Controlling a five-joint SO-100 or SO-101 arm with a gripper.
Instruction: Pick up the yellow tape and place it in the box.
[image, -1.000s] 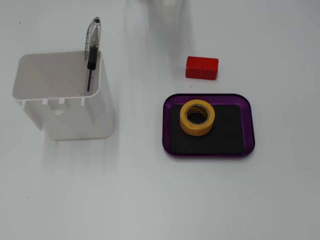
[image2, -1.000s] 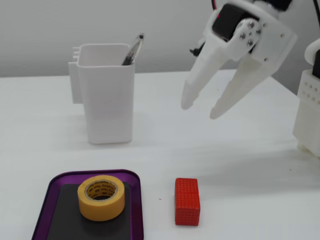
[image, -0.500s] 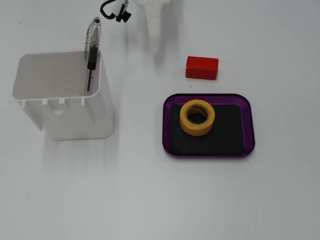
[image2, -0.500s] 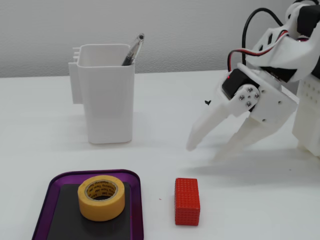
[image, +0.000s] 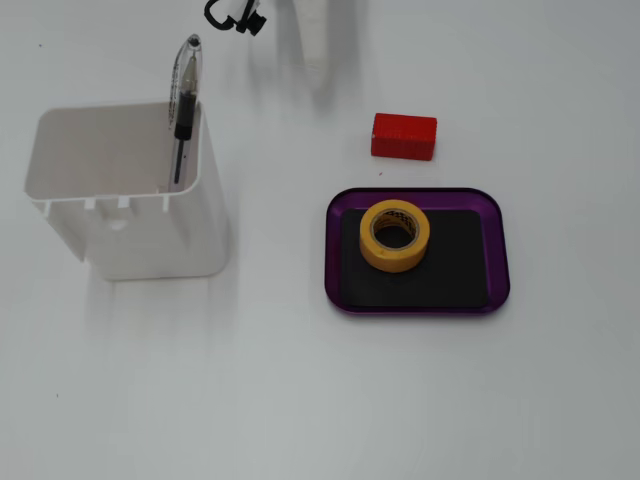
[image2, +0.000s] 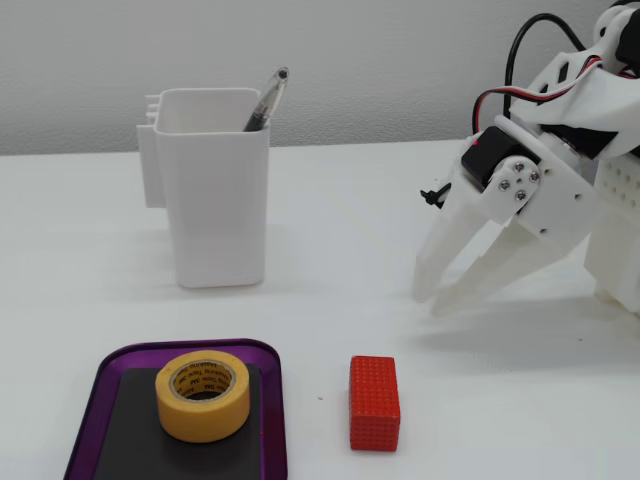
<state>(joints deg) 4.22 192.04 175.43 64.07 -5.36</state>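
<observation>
Two fixed views of a white table (image: 520, 400). The yellow tape (image: 395, 234) lies flat, hole upward, on the black inner bottom of the box (image: 498, 215), toward that bottom's left and far part in the view from above; the second fixed view shows the same roll (image2: 203, 394) resting inside the purple rim of the box (image2: 270, 352), not overhanging it. Lying flat on its broad face, the ring is stable and unlikely to roll, so the placement reads as complete. The gripper (image2: 441, 297) hangs at the right of the side view, well apart from the box, with its white fingers spread, holding nothing and angled down toward the table; judged from this pose, it is clear of the delivered roll, and only a blurred white form at the far edge of the view from above hints at it there. A red block (image: 404, 136) sits just beyond the far edge of the box, apart from it, and plays no part in the task. A tall white bin (image: 130, 190) stands to the left in the view from above, with a pen (image: 184, 110) leaning against its far wall.
</observation>
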